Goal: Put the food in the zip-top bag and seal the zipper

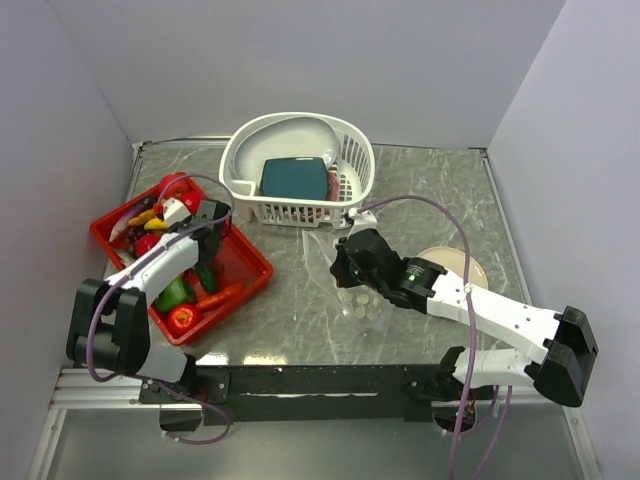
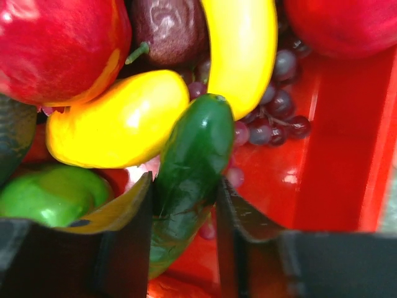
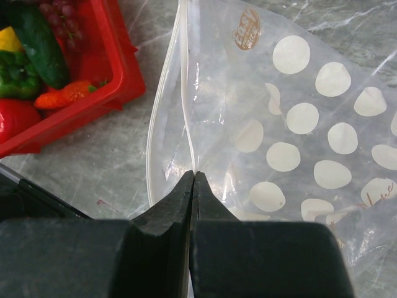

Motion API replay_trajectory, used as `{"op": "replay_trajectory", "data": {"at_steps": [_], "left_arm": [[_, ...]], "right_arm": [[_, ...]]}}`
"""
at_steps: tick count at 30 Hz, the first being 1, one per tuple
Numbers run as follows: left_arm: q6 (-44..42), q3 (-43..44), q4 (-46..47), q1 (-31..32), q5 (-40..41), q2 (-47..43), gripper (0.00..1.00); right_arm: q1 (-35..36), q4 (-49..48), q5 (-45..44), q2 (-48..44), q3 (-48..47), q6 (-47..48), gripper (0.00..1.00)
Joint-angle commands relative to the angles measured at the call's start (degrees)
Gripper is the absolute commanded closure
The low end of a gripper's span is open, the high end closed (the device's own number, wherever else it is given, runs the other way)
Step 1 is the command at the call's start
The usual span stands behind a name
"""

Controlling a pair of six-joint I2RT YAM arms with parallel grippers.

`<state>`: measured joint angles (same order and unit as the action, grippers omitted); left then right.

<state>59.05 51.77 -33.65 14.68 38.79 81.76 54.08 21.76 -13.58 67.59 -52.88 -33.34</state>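
The food lies piled in a red tray point(image 1: 252, 264) at the left. In the left wrist view my left gripper point(image 2: 184, 205) has its two fingers pressed on either side of a long dark green vegetable point(image 2: 193, 149). Around it lie a yellow banana point(image 2: 242, 49), a yellow piece point(image 2: 118, 118), a red fruit point(image 2: 56, 43), purple grapes point(image 2: 279, 118) and a green pepper point(image 2: 49, 195). The zip-top bag point(image 3: 298, 118), clear with white spots, lies on the table centre point(image 1: 360, 300). My right gripper point(image 3: 193, 175) is shut on one lip at the zipper point(image 3: 183, 93), and the mouth gapes toward the tray.
A white slotted basket point(image 1: 345, 150) with a teal block point(image 1: 295, 178) stands at the back centre. A beige disc point(image 1: 455, 262) lies behind the right arm. The red tray's corner point(image 3: 127, 81) is close to the bag's mouth. Grey walls close in the table.
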Motion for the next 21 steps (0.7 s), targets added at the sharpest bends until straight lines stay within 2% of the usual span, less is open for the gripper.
{"op": "replay_trajectory", "data": {"at_steps": [1, 8, 12, 13, 17, 19, 21], "left_arm": [[-2.2, 0.5, 0.8, -0.1, -0.6, -7.4, 0.75], [-7.4, 0.6, -1.2, 0.0, -2.4, -17.2, 0.91], [-8.8, -0.3, 1.4, 0.4, -9.0, -26.4, 0.99], [-8.8, -0.8, 4.4, 0.5, -13.6, -28.2, 0.99], [-3.2, -2.8, 11.1, 3.3, -21.1, -34.8, 0.99], [-0.9, -3.0, 13.5, 5.8, -21.2, -35.0, 0.99], [3.0, -3.3, 16.7, 11.1, -18.2, -34.6, 0.99]], "right_arm": [[-0.4, -2.6, 0.6, -1.6, 0.1, 0.6, 1.00], [-0.4, -3.0, 0.4, -0.6, -0.2, 0.5, 1.00], [-0.3, -3.7, 0.1, -0.2, -0.6, 0.1, 1.00], [-0.2, -4.0, 0.1, -0.1, -0.6, -0.1, 1.00], [0.9, -4.7, 0.2, 1.6, -1.2, -1.0, 1.00], [1.7, -4.5, -1.4, 2.2, -1.9, -1.5, 1.00], [2.5, -3.9, -2.7, 2.8, -2.7, -2.7, 1.00]]}}
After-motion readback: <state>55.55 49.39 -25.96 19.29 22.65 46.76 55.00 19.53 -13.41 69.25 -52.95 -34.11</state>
